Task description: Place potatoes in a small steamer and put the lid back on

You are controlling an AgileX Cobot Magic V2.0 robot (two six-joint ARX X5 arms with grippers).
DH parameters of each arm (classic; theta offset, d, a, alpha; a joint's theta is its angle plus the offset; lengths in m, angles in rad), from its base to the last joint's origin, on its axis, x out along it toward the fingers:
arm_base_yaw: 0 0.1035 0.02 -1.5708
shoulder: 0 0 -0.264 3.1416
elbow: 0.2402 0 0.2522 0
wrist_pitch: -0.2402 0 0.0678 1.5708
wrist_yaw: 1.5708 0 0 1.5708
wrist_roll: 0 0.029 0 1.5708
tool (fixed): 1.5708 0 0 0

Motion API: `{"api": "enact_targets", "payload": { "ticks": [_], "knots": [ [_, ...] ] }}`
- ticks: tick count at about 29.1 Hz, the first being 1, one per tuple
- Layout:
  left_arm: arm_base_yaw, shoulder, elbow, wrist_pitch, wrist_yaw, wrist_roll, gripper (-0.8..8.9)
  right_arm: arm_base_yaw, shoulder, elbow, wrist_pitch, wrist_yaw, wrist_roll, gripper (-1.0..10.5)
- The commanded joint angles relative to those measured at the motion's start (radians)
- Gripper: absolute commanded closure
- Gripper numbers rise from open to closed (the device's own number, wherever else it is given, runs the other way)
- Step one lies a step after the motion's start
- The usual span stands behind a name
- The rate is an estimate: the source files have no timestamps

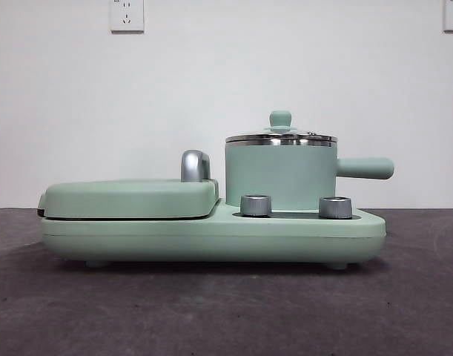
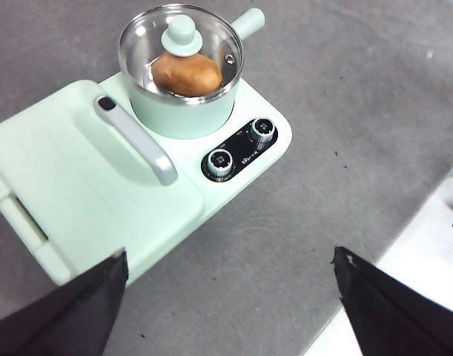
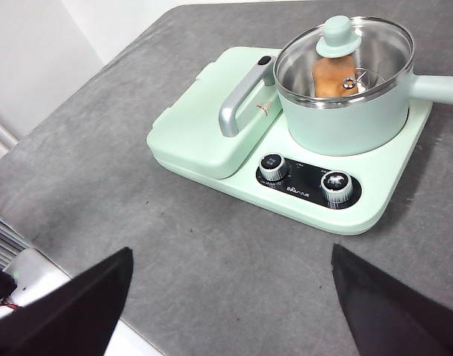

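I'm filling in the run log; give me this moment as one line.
orange-brown potato: inside mint-green steamer pot | glass lid: on pot | left gripper: open, clear | right gripper: open, clear

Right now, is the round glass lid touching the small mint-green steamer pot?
Touching: the front view shows the glass lid seated on the steamer pot, no gap.

The left gripper point(image 2: 230, 297) and the right gripper point(image 3: 230, 297) both hung well back from the cooker point(image 2: 245, 182), jaws spread wide, holding nothing.
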Motion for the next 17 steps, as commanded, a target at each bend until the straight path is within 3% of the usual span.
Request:
{"api": "enact_targets", "payload": {
  "ticks": [1, 8, 14, 17],
  "knots": [
    [-0.006, -0.183, -0.240, 0.122, -0.007, -0.089, 3.89, 0.005, 0.005, 0.006, 0.009, -0.002, -0.008, 5.2],
    [-0.004, -0.618, -0.702, 0.393, -0.031, -0.202, 3.88, 0.005, 0.005, 0.006, 0.010, -0.001, -0.008, 5.2],
    [-0.004, -0.771, -0.837, 0.388, -0.065, -0.265, 4.03, 0.005, 0.005, 0.006, 0.010, -0.001, -0.008, 5.2],
    [-0.004, -0.779, -0.845, 0.388, -0.064, -0.264, 5.09, 0.005, 0.005, 0.006, 0.010, 0.000, -0.008, 5.2]
  ]
}}
